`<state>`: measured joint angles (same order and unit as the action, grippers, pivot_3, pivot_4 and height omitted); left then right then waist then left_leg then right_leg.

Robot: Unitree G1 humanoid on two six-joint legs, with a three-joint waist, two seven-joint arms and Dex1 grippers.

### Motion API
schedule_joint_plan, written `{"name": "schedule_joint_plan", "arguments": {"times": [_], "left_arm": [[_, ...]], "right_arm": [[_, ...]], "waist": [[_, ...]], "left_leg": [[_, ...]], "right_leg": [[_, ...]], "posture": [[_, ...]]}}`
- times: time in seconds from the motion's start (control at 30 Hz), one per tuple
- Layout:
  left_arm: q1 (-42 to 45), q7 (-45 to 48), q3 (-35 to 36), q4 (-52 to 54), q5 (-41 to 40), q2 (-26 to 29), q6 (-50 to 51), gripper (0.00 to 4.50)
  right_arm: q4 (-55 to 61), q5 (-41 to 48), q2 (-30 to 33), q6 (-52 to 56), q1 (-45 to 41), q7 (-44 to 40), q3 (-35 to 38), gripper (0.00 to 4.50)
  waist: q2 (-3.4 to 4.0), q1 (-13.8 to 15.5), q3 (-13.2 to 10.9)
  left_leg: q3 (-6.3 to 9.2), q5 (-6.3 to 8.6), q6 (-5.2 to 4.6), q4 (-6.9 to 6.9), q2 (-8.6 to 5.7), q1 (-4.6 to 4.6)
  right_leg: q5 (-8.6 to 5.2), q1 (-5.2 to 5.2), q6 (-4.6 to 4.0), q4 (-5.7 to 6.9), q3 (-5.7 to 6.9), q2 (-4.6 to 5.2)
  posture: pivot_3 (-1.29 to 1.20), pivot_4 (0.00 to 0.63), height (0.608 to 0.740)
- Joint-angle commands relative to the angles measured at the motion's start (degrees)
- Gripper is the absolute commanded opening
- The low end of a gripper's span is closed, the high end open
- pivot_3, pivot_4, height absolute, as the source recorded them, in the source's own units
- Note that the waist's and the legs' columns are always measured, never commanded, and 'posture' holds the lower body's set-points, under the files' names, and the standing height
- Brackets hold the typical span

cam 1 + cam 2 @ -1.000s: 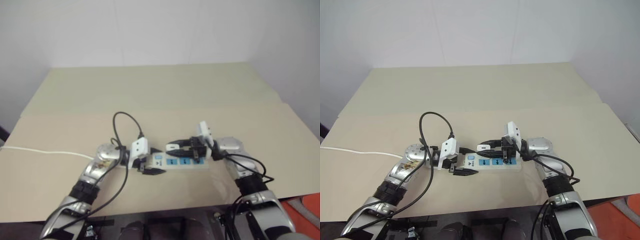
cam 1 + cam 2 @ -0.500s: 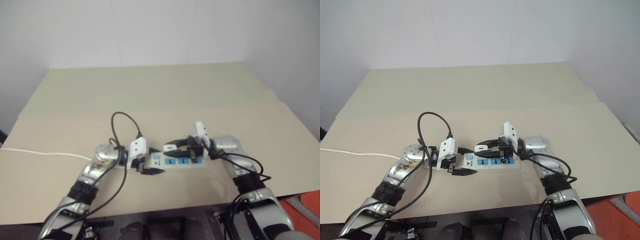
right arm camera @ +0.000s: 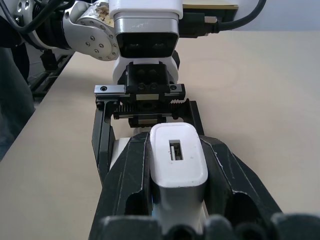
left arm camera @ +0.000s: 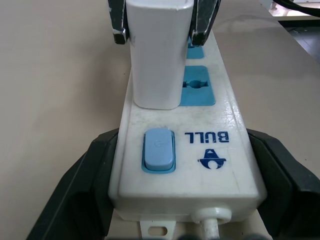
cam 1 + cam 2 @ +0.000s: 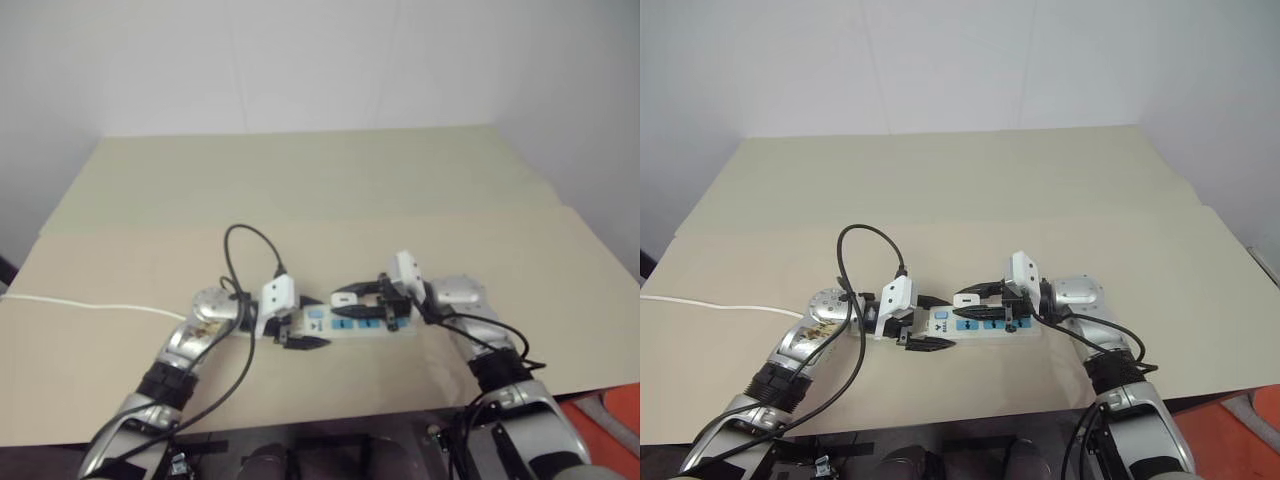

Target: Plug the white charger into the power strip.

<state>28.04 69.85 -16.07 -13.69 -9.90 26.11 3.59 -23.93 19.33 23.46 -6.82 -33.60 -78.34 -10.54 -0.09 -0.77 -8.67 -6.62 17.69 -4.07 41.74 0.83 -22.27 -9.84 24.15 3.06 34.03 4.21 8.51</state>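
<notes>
left gripper (image 5: pixel 928 322) clamps power strip (image 5: pixel 985 325) end; right gripper (image 5: pixel 972 304) holds white charger (image 5: pixel 967 300) over it

Both arms reach in over the table, forearms angled toward each other, so the two grippers face one another. The left gripper (image 5: pixel 303 328) points right, its black fingers (image 4: pixel 75 200) clamped on either side of the strip (image 4: pixel 200 150). The right gripper (image 5: pixel 350 303) points left, fingers (image 3: pixel 125 190) closed around the charger (image 3: pixel 177 160).
</notes>
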Motion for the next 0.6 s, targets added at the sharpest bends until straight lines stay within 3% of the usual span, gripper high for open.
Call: {"name": "schedule_joint_plan", "arguments": {"times": [0.03, 0.6], "left_arm": [[-0.7, -0.1, 1.2, -0.1, 0.6, 2.1, 0.3, 3.29], [-2.4, -1.8, 1.1, 2.1, 0.0, 2.3, 1.3, 3.29]], "right_arm": [[-5.7, -2.7, 5.2, -0.1, 1.0, -0.3, 2.5, 1.15], [-4.8, -3.0, -1.5, 0.7, -2.1, 0.3, -0.6, 1.15]], "waist": [[0.00, 0.1, 0.0], [0.00, -0.5, 0.0]], "left_leg": [[0.00, 0.00, 0.00, 0.00, 0.00, 0.00], [-0.01, -0.01, 0.02, 0.00, 0.05, 0.08]], "right_leg": [[0.00, 0.00, 0.00, 0.00, 0.00, 0.00], [0.03, 0.02, -0.05, 0.03, -0.08, 0.01]], "posture": [[0.00, 0.150, 0.740], [0.00, 0.150, 0.740]]}}
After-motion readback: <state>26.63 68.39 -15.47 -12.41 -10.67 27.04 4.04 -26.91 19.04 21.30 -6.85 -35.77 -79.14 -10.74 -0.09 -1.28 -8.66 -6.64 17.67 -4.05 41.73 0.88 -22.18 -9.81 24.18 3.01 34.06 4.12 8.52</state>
